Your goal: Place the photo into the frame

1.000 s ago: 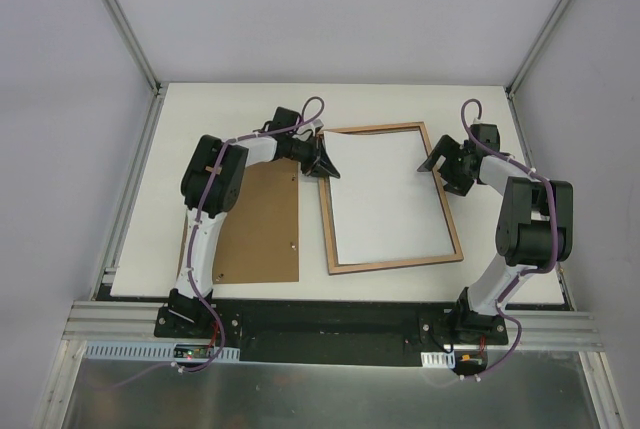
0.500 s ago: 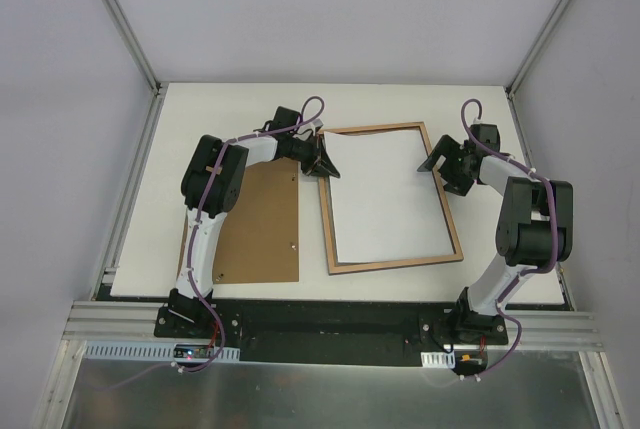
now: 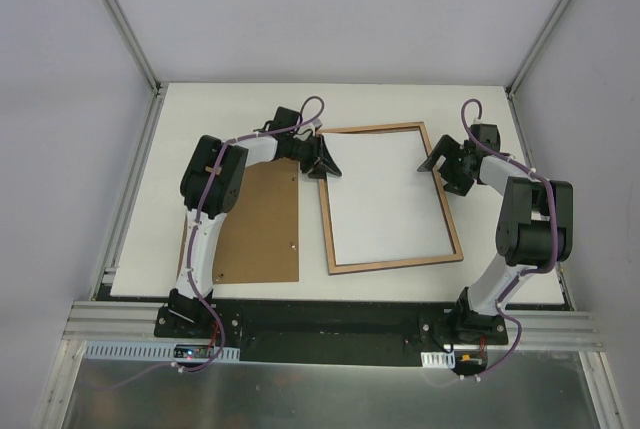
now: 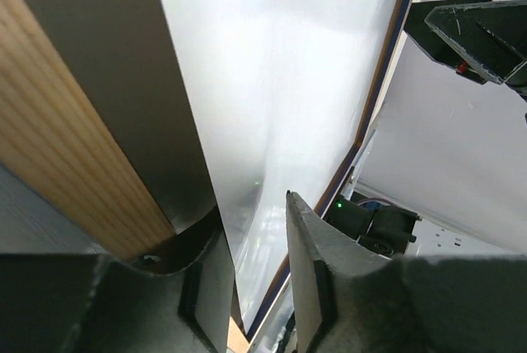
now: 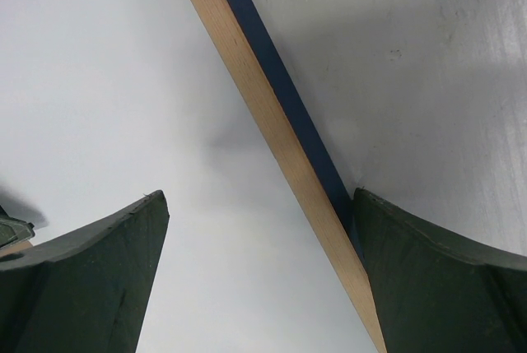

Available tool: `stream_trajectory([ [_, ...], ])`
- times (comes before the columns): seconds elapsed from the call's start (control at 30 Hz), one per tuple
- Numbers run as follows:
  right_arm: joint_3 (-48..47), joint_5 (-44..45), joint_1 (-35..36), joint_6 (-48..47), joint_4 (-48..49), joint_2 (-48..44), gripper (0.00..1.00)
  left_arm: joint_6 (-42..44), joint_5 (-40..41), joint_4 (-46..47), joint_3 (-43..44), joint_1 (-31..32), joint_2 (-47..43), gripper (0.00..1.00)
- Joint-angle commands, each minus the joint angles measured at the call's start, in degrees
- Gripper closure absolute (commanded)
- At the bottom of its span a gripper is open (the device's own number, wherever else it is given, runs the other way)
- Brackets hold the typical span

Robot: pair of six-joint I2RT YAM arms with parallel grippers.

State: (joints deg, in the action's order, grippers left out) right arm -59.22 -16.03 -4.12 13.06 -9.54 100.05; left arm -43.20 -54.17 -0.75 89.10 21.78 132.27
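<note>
A cream desk (image 3: 220,107) is enclosed by plain pale walls (image 3: 330,9) and edged by aluminium rails (image 3: 118,14) under even light.

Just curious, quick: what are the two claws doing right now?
Left gripper: slightly open, edge of the photo between its fingers.
Right gripper: open wide, astride the frame, holding nothing.

brown backing board (image 3: 258,229) flat on white table (image 3: 400,101), left side; small dark specks, possibly holes.
</note>
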Motion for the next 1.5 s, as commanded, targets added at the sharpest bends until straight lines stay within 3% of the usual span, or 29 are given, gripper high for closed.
stream_trajectory([
  [0.0,0.42,-1.11,-0.27,0.21,0.58,-1.88,0.04,2.5,1.79,-1.97,-0.24,0.37,-5.17,0.69],
  [0.3,0.25,-0.67,-0.27,0.04,0.4,-1.79,0.04,8.56,6.53,-9.35,0.2,-0.07,-8.95,0.52],
  [0.63,0.07,-0.93,-0.27,0.04,0.22,-1.88,0.04,11.82,13.03,-13.66,-4.28,-2.0,-17.21,0.49],
  [0.77,0.07,0.82,0.25,-0.49,-0.91,-2.84,0.04,12.7,20.49,-15.85,-8.58,-2.62,-22.3,0.48],
  [1.0,-3.09,13.39,4.12,-3.83,-8.21,-8.28,0.04,10.07,35.88,-17.09,-21.76,-4.02,-33.55,0.49],
  [1.2,-2.92,15.68,14.91,-3.39,-10.32,-13.12,0.04,6.12,43.26,-16.91,-32.39,-2.71,-42.34,0.54],
  [1.37,-3.88,18.66,31.5,0.64,-9.36,-13.48,0.01,0.32,55.91,-17.0,-42.23,-4.19,-52.36,0.53],
  [1.47,-8.17,21.39,41.71,2.23,-9.79,-9.45,0.06,-1.88,57.16,-17.26,-45.93,-6.92,-56.23,0.53],
])
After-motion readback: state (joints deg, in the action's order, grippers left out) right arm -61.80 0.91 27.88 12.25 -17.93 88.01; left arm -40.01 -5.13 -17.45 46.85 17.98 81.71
